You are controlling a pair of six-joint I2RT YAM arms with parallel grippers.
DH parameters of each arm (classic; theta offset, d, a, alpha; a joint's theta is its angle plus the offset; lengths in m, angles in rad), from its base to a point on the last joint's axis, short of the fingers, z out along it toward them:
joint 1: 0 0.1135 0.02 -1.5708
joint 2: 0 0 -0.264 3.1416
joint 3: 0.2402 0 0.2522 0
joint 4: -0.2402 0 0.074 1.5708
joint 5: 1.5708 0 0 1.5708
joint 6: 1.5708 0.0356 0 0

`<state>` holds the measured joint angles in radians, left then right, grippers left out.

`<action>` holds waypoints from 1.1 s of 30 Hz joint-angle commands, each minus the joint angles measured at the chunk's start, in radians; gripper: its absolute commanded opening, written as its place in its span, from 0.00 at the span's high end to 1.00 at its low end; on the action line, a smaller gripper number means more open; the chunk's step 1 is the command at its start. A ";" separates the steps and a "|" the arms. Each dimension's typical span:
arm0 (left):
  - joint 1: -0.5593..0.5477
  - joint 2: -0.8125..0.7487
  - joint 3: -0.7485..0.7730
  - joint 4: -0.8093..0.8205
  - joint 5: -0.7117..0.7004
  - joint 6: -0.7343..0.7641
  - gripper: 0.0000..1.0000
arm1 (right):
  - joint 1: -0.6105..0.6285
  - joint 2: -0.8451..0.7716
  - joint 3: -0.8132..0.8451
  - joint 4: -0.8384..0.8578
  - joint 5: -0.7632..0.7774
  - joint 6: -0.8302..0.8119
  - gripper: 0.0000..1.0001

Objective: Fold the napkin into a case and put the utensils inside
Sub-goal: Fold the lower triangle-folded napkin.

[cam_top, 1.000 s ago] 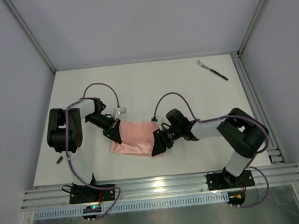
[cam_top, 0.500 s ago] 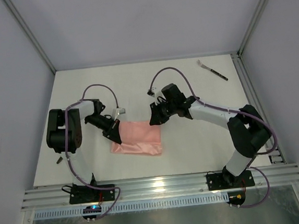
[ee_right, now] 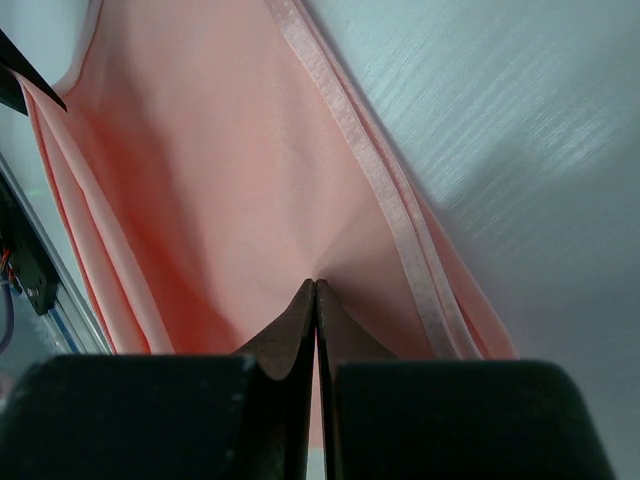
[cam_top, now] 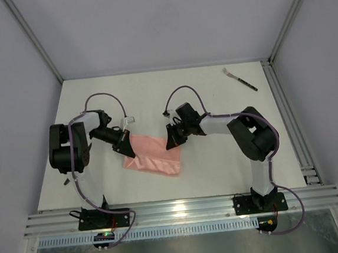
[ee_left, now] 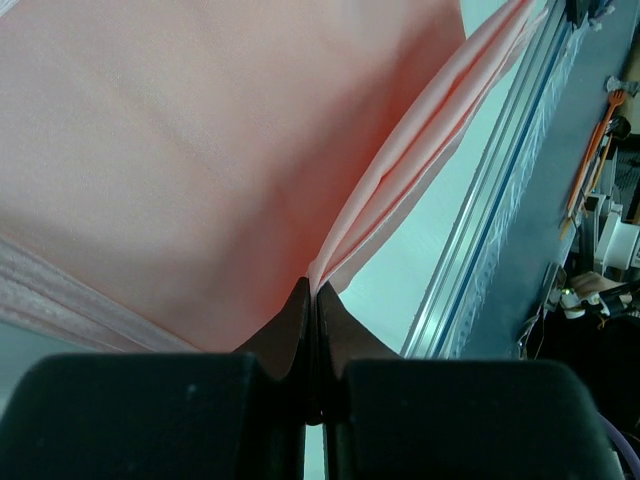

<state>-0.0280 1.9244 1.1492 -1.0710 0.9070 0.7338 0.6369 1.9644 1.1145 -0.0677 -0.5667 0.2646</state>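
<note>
While both arms pinch the napkin (cam_top: 154, 156), the fork (cam_top: 239, 79) lies well away

As I look down from the near rail, the salmon-pink napkin sits folded into a slanted oblong on the white tabletop (cam_top: 215, 107). The left gripper (cam_top: 129, 152) meets the napkin's left edge. Seen from the wrist, its jaws are pressed together on the cloth where several layered edges bunch into a fold. The right gripper (cam_top: 171, 144) comes in at the napkin's far right corner, its jaws likewise clamped tight on the fabric, just inside a hemmed border that runs on past them. Between the two grips the cloth shows soft creases. The fork, with silvery prongs and a dark handle, lies far beyond the napkin toward the back right, well apart from the cloth and both arms.
</note>
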 commanded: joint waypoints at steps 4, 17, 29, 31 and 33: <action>0.020 0.015 0.041 -0.007 0.059 0.009 1.00 | 0.006 0.051 0.001 -0.070 0.048 -0.041 0.96; 0.025 0.038 0.110 0.032 0.052 -0.044 1.00 | 0.006 0.065 0.007 -0.098 0.033 -0.102 0.96; 0.008 0.110 0.145 0.079 -0.031 -0.080 1.00 | 0.006 0.027 0.059 -0.159 0.005 -0.198 0.86; 0.008 0.111 0.142 0.089 -0.039 -0.089 1.00 | 0.007 -0.002 0.080 -0.191 0.016 -0.228 0.78; 0.007 0.111 0.136 0.094 -0.043 -0.094 1.00 | 0.007 -0.053 0.093 -0.216 0.022 -0.237 0.71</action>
<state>-0.0189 2.0377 1.2625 -1.0088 0.8742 0.6567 0.6445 1.9751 1.1816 -0.1734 -0.6106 0.1009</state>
